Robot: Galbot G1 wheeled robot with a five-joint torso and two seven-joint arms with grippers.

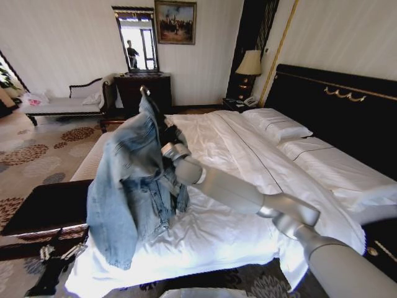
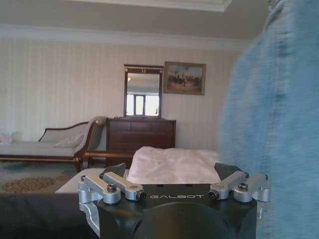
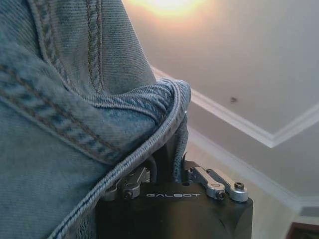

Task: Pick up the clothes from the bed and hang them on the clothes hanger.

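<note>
A denim jacket [image 1: 133, 186] hangs clamped in the right gripper [image 3: 172, 172] above the white-sheeted bed [image 1: 248, 161]. The left gripper [image 2: 172, 181] stands open beside it. A dresser [image 1: 142, 90] and mirror [image 1: 138, 40] stand at twelve o'clock.

"GALBOT" on both pincer [image 2: 172, 186] bodies

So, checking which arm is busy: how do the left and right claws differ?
The right claw is shut on the light blue washed-denim jacket; the left claw is open and empty. The right claw is high above the wide white-sheeted bed; the left claw sits low, near mattress level. Both are black with silver linkages.
</note>
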